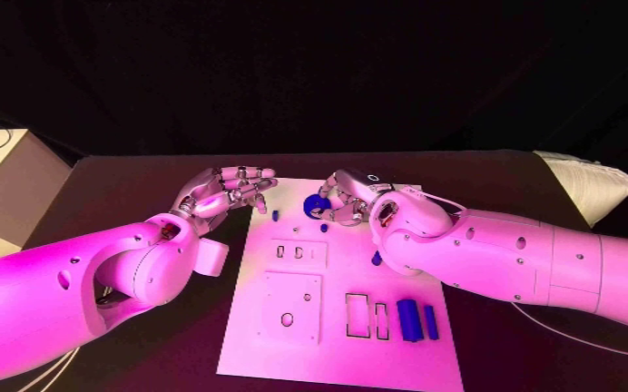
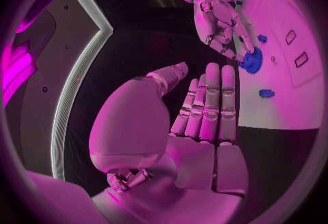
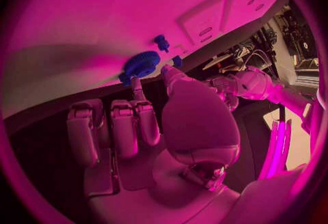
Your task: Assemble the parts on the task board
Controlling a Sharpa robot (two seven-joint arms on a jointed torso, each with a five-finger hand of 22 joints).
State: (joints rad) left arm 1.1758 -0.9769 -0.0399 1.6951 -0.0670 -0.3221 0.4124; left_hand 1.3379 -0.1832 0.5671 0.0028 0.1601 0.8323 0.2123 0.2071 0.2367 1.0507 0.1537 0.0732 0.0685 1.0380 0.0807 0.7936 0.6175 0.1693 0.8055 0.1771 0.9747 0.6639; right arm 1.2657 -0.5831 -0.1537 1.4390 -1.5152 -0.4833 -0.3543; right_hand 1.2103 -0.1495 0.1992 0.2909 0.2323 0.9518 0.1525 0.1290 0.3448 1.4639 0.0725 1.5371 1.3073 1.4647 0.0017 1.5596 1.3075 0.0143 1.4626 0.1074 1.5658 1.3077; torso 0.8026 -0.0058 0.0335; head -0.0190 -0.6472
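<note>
You've got the black worktop [image 1: 144, 174] in front of you, and the white rectangular task board [image 1: 343, 342] laid down its middle, running away from you. Near its close end sit a square raised plate [image 1: 290, 304] with a hole, two slot outlines and a pair of blue cylindrical pegs [image 1: 415, 319] lying flat.

Your right hand [image 1: 347, 200] is over the far end of the board, fingers curled down around the blue toothed gear wheel [image 3: 141, 64]. From the right wrist view one fingertip [image 3: 136, 86] touches the gear's rim, but you can't tell whether it's truly gripped or just being nudged. Your left hand [image 1: 225, 189] hovers at the board's left edge, fingers straight and together, holding nothing.

This looks like the gear-seating step, still early in the job. Next you'll likely need a steady downward press with the gear level. Watch the small blue studs [image 2: 265, 93] just beside it; don't knock them.
</note>
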